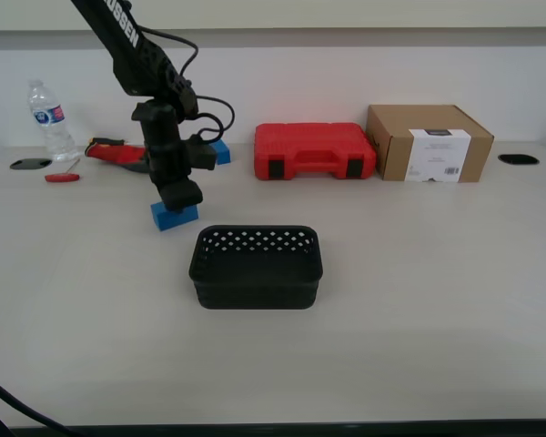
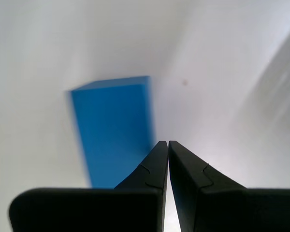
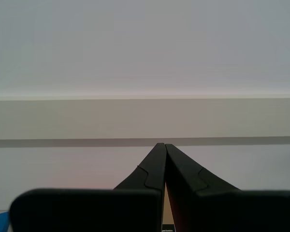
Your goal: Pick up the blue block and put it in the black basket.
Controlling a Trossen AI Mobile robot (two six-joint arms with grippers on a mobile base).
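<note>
The blue block lies on the table just beyond the black basket's far corner, on the exterior view's left. In the first wrist view it is a long bright blue brick. My first gripper hangs right over it with its jaws shut and empty; in its wrist view the gripper has its tips just beside the block's edge, above it. The black basket stands empty at mid table. My second gripper is shut and empty, points at a wall, and does not show in the exterior view.
A smaller blue block sits behind the arm. A red tool case and a cardboard box stand at the back. A water bottle, a red screwdriver and a red-and-black tool lie at the back left.
</note>
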